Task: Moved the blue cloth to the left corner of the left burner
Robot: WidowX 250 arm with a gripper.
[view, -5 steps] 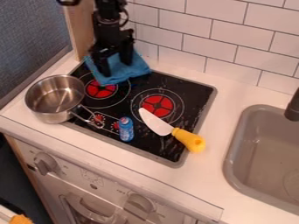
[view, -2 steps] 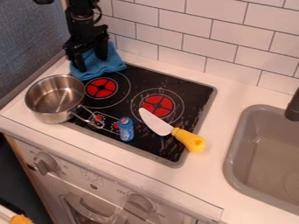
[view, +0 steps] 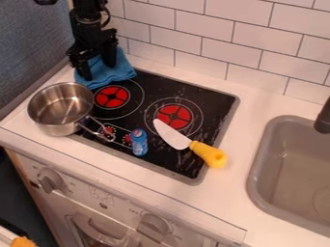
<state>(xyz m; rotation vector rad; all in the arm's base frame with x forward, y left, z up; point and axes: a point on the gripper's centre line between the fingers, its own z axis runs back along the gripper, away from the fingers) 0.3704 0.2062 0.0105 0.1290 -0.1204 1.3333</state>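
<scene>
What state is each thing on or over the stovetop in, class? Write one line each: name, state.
Gripper: open, fingers apart at the cloth
Blue cloth: rumpled
Metal pot: upright, no lid
Knife: lying flat, handle across the stovetop's edge
Blue bottle: standing upright

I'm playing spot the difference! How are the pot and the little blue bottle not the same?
The pot is shiny silver metal, while the bottle is blue. The pot is wide and open at the top; the bottle is small and narrow. The pot has a long handle sticking out, but the bottle has none. Both are by the stove's painted knobs.
</scene>
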